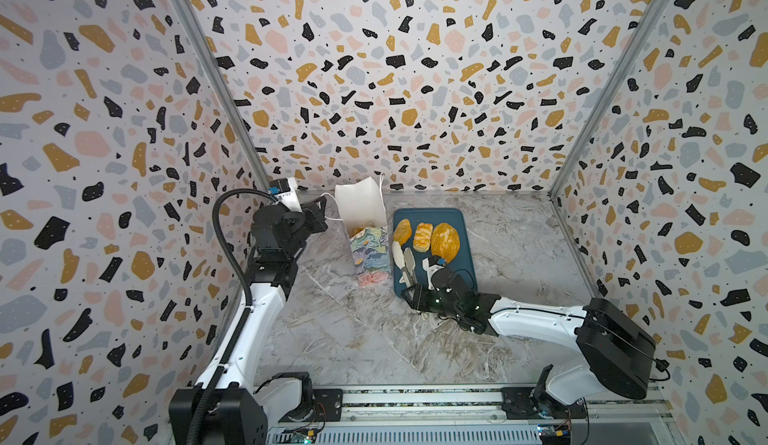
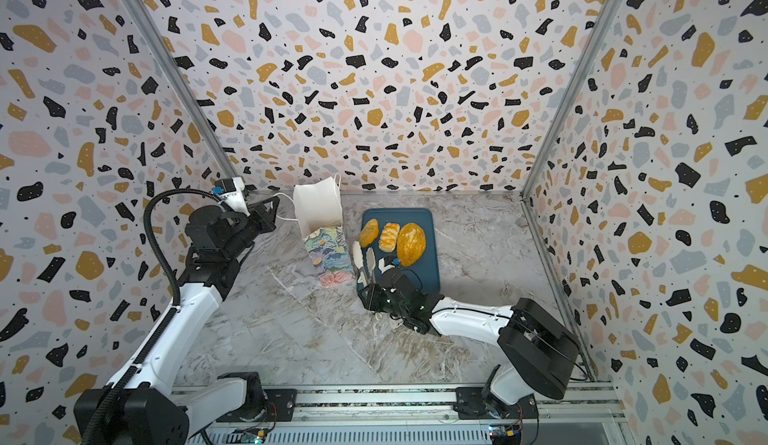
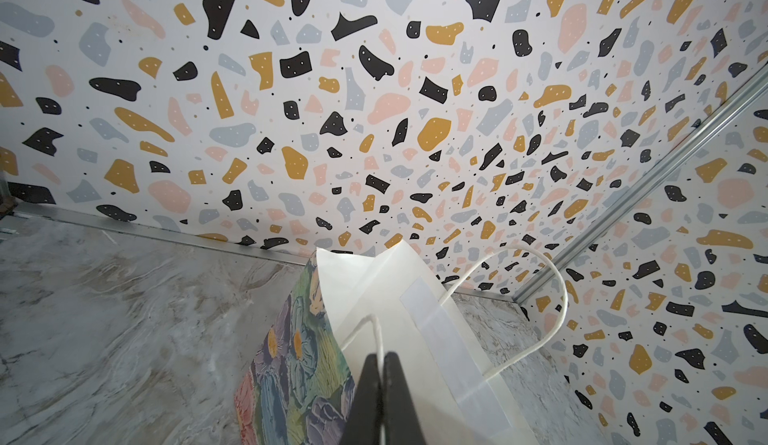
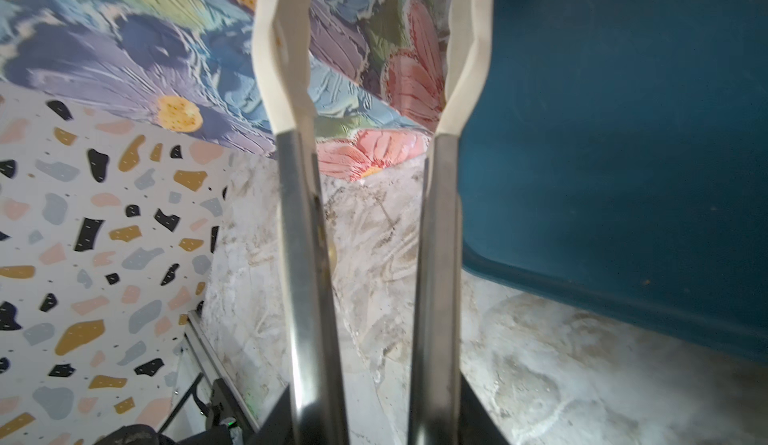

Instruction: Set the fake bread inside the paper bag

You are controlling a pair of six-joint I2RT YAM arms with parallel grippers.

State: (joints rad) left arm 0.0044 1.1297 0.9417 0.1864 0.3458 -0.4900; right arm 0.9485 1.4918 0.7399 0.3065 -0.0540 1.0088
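At tray (image 1: 457, 272) near-left corner, my right gripper (image 1: 411, 291) clamps tongs (image 1: 409, 262), tips apart and empty, beside paper bag (image 1: 372, 256). My left gripper (image 3: 380, 357) pinched shut on cord handle (image 3: 374, 326), holding bag mouth open. Oval roll (image 1: 402, 231), plaited pastry (image 1: 423, 236), seeded loaf (image 1: 445, 239) on tray, some bread (image 1: 358, 231) in bag. Step: fetching next piece. Next: tongs straddle roll, squeeze.

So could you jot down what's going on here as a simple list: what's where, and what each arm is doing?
Bag: paper bag upright, left of the tray, mouth open, some bread showing inside
Tray: dark-blue tray carrying a roll, a plaited pastry and a seeded loaf
Left gripper: shut on the bag's cord handle
Right gripper: gripping tongs, tips empty, between bag and tray
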